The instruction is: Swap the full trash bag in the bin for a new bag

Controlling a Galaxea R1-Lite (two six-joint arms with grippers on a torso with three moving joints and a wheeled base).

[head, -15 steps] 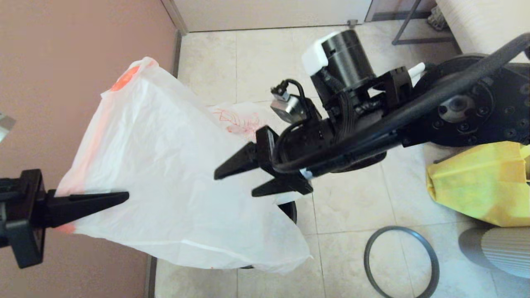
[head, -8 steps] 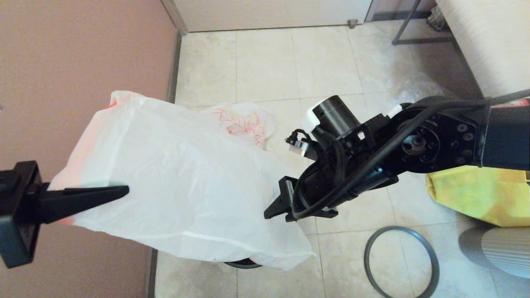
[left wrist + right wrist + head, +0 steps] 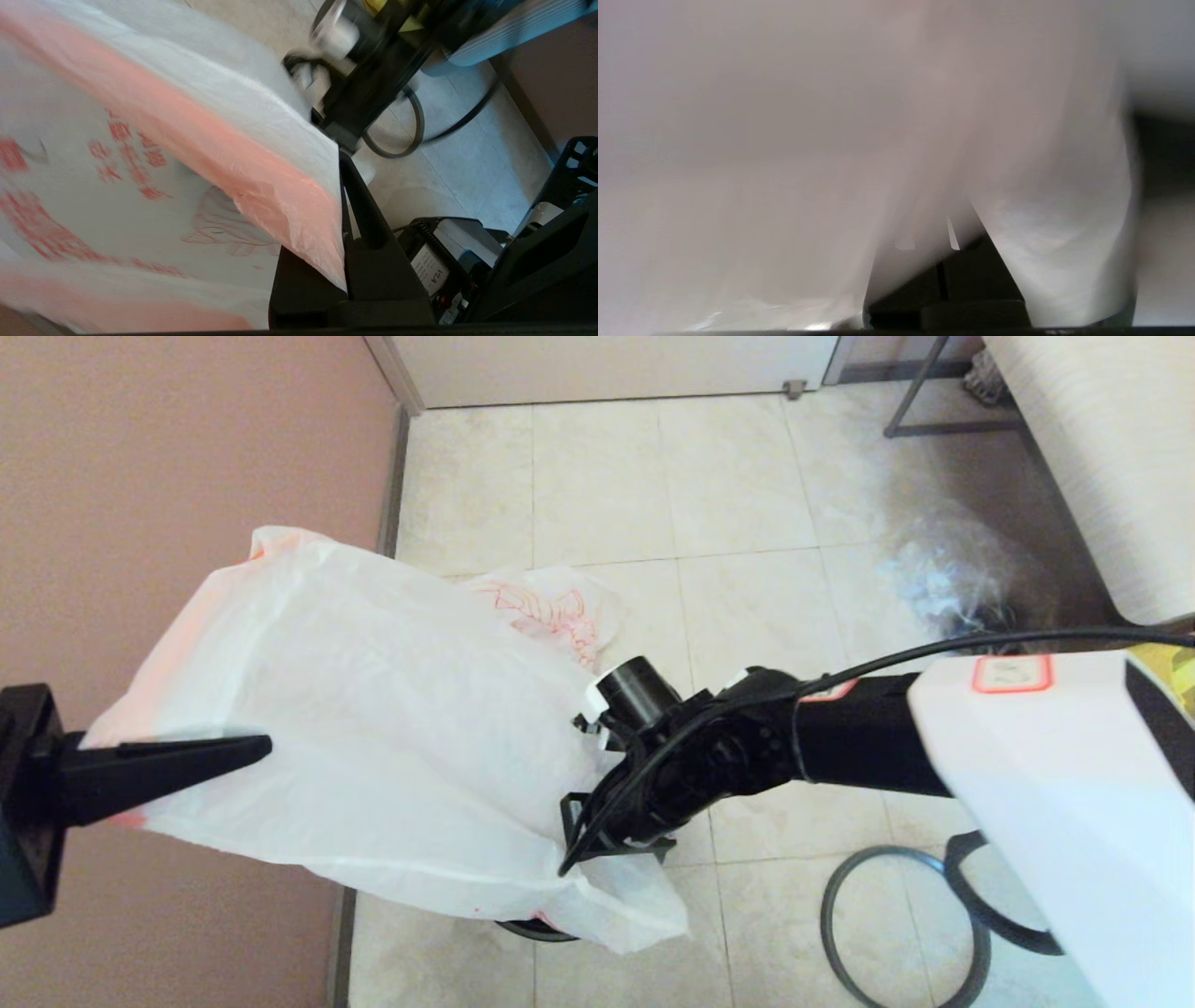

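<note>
pincers (image 3: 187, 761) (image 3: 597, 835) both clamp the new bag (image 3: 373, 728), arms reaching inward.

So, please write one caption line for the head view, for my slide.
Both grippers, left and right, hold the new bag above the bin.

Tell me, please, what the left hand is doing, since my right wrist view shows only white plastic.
Observer: The left hand is shut on the new bag at its orange-pink mouth edge, holding it up beside the wall.
Operator: Where is the bin?
Observer: The bin stands under the bag's lower end, just below the right hand; only a sliver of it shows.
Operator: And the full bag?
Observer: The full trash bag lies on the floor beyond the new bag, outside the bin.
</note>
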